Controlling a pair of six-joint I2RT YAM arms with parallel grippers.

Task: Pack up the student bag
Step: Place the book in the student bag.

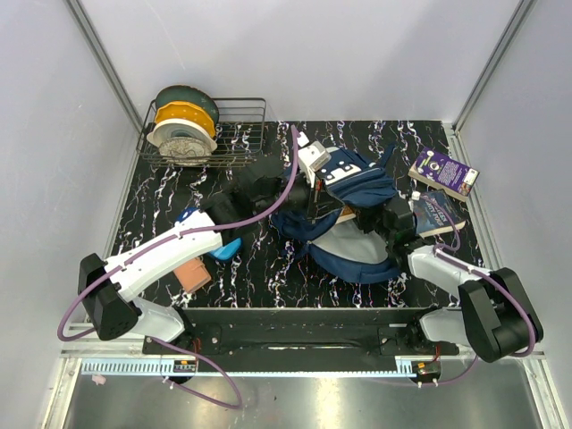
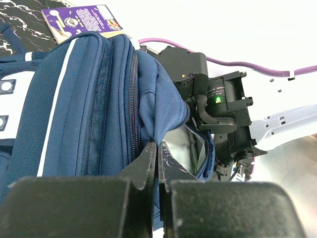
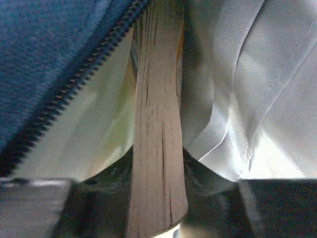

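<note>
left jaws pinch bag [image 2: 74,99] rim | right jaws grip book [image 3: 158,109] in mouth | hold rim taut, slide book toward 10 o'clock

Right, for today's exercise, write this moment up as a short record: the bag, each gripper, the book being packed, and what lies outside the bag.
bag: student bag, navy, mid-table, main compartment open, grey lining showing
left gripper: shut on the fabric edge of the opening
right gripper: shut on book, at the opening
book: page edge visible, partly inside against the lining
outside bag: purple book, dark blue book, blue pouch
far left corner: wire basket holding plates
</note>
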